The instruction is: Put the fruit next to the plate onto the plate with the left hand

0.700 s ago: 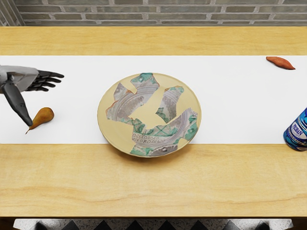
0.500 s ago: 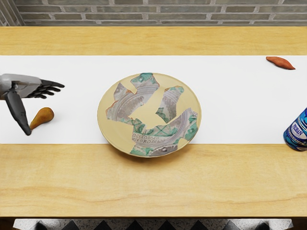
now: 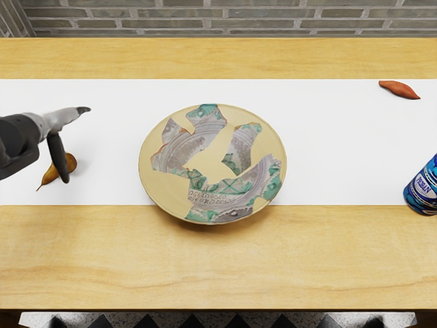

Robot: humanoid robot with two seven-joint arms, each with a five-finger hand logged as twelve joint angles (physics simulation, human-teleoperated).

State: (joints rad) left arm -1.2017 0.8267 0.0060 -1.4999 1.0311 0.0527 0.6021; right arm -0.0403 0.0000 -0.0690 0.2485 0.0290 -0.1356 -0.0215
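Wooden worktop (image 3: pixel 218 260) nearest. On white runner (image 3: pixel 328 137): pear (image 3: pixel 49 175) near left edge, beside plate (image 3: pixel 218 157) but well apart, open runner between. Left hand (image 3: pixel 54 133) over pear, unclenched, fingers extended, thumb crossing fruit. Can (image 3: pixel 422 186) cut by right edge; sweet potato (image 3: pixel 399 89) farthest. Versus earlier: hand rolled and closer to pear; pear unmoved.
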